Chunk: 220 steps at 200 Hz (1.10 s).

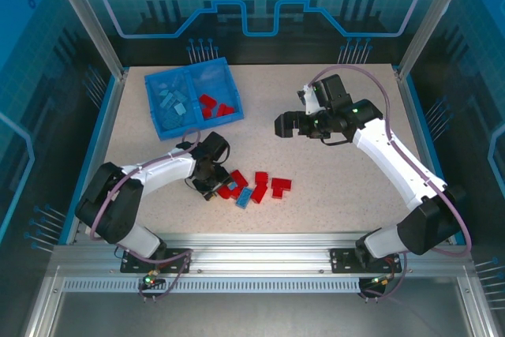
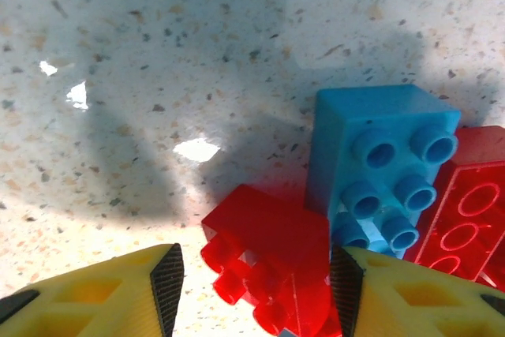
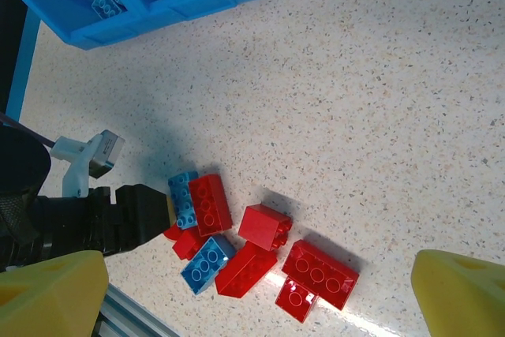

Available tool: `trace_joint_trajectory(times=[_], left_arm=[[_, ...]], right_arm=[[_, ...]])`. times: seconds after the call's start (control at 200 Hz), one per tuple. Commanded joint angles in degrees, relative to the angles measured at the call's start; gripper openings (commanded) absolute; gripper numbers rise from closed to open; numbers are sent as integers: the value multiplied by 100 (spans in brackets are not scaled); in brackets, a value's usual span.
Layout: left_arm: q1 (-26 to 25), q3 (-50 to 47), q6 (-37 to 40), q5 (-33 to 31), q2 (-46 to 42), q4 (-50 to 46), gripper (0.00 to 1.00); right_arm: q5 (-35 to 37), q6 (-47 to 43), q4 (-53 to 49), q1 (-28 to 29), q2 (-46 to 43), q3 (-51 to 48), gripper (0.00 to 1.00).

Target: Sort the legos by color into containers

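Observation:
A loose pile of legos lies near the table's front: several red bricks (image 1: 260, 187) and two light blue ones (image 1: 244, 197). My left gripper (image 1: 209, 187) is low at the pile's left end. In the left wrist view its jaws (image 2: 256, 282) stand open around a red brick (image 2: 276, 258) that lies on the table. The right pad (image 2: 343, 282) touches it and the left pad is apart from it. A blue brick (image 2: 379, 163) stands just beyond. My right gripper (image 1: 288, 125) hovers open and empty, high above the table. The blue tray (image 1: 197, 125) holds light blue bricks (image 1: 173, 100) left and red ones (image 1: 211, 105) right.
In the right wrist view the pile (image 3: 319, 272) lies below, with the tray's corner (image 3: 197, 1) at the top left and the left arm's black gripper (image 3: 134, 215) beside the bricks. Bare speckled tabletop (image 1: 331, 179) separates the pile from the right arm. A metal rail (image 1: 260, 242) borders the front.

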Motion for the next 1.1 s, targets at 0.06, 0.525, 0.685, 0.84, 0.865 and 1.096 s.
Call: trace_joint_trajectory(times=[0.06, 0.525, 0.685, 0.84, 0.865, 1.096], left_arm=[[-32, -238, 53, -155, 235, -414, 49], [-18, -756, 208, -529, -667, -951, 51], [-15, -765, 181, -423, -468, -700, 48], [-18, -709, 221, -493, -486, -691, 29], [-21, -664, 231, -516, -557, -703, 27], [272, 879, 960, -1385, -1600, -1262, 26]], right_arm=[[-77, -84, -125, -87, 22, 143, 100], [-169, -48, -116, -95, 156, 208, 100], [-217, -49, -168, -95, 224, 287, 100], [-245, -64, -213, -95, 212, 366, 100], [-262, -64, -212, -95, 201, 372, 100], [-1262, -286, 430, 19, -78, 109, 100]])
